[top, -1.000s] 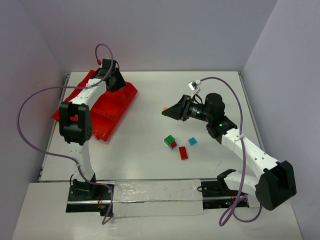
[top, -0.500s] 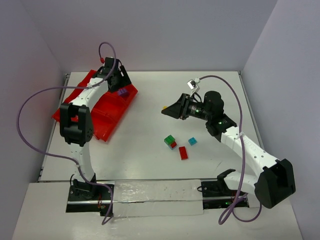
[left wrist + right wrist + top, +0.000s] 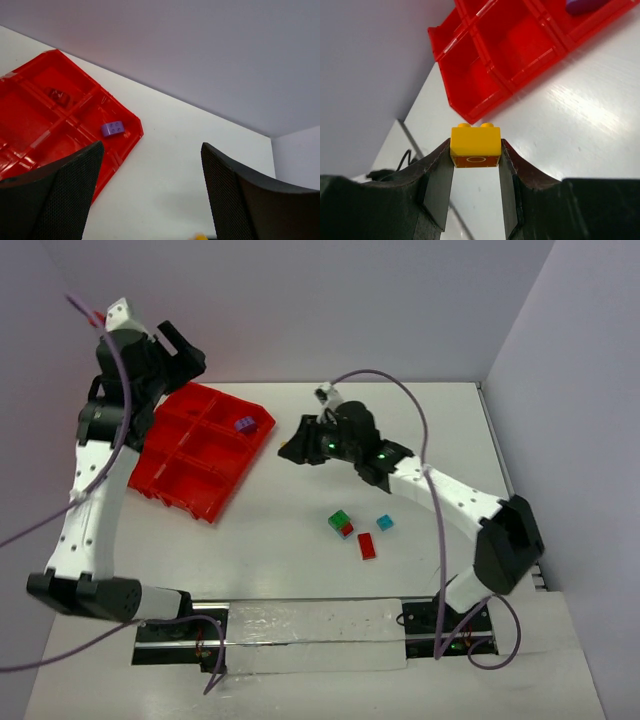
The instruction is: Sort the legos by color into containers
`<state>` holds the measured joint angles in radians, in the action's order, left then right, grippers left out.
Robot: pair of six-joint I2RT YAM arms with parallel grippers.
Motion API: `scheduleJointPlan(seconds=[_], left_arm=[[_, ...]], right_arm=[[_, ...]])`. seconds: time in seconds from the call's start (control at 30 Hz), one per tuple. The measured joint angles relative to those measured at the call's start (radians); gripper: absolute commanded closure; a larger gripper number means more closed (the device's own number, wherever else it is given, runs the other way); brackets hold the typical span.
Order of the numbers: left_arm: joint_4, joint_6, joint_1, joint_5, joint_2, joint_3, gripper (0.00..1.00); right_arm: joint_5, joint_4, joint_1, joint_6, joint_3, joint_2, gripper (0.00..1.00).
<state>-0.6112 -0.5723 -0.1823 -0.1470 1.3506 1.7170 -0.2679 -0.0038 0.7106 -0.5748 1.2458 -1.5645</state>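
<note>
Pinched between the two dark fingers of the right gripper (image 3: 475,167) is a small yellow plastic brick (image 3: 475,141), studs up, with the jaws drawn in to just its width and bearing squarely on its side faces. In the top view this gripper (image 3: 295,452) hangs just off the 3 o'clock corner of the bright red divided plastic tray (image 3: 190,455). A small purple brick (image 3: 244,424) lies in that corner's compartment. The left gripper (image 3: 151,147) has its jaws spread wide and holds nothing; it is raised near the tray's 11 o'clock side. Loose on the white table (image 3: 300,540), at 5 o'clock from the right gripper, are a green-on-red stacked pair (image 3: 341,523), a cyan brick (image 3: 384,522) and a red brick (image 3: 367,546). The yellow piece should probably go to a bare compartment, past the purple one toward 9 o'clock. Centre it low over the floor, clear of the dividing walls, then part the jaws so it does not bounce out.
</note>
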Motion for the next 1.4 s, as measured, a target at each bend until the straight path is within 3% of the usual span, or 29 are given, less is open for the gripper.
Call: scheduleJointPlan(seconds=[0.2,0.5,0.7,0.77,0.87,1.0,1.27,1.4], left_arm=[[-0.085,0.001,-0.004,-0.010,-0.153,-0.039,0.11],[-0.165,0.003,-0.004,-0.014,-0.230,-0.071,0.11],[-0.179,0.003,-0.004,-0.003,-0.231,-0.097,0.11],[-0.186,0.003,-0.004,0.004,-0.231,-0.110,0.11],[-0.201,0.002,-0.004,0.015,-0.230,-0.116,0.11],[-0.204,0.001,-0.004,0.023,-0.233,-0.116,0.11],[-0.211,0.001,-0.004,0.025,-0.251,-0.127,0.11],[-0.213,0.004,-0.004,0.023,-0.258,-0.151,0.11]], right_arm=[[0.042,-0.042,0.058,0.021,0.218,-0.252,1.00],[0.051,-0.134,0.085,0.009,0.693,-0.635,0.92],[0.072,-0.207,0.108,-0.023,0.942,-0.828,0.78],[0.077,-0.211,0.111,-0.036,1.006,-0.883,0.57],[0.090,-0.218,0.112,-0.055,1.038,-0.927,0.35],[0.112,-0.221,0.112,-0.080,1.083,-0.976,0.21],[0.122,-0.211,0.112,-0.098,1.116,-0.992,0.20],[0.144,-0.209,0.109,-0.060,0.937,-0.864,0.19]])
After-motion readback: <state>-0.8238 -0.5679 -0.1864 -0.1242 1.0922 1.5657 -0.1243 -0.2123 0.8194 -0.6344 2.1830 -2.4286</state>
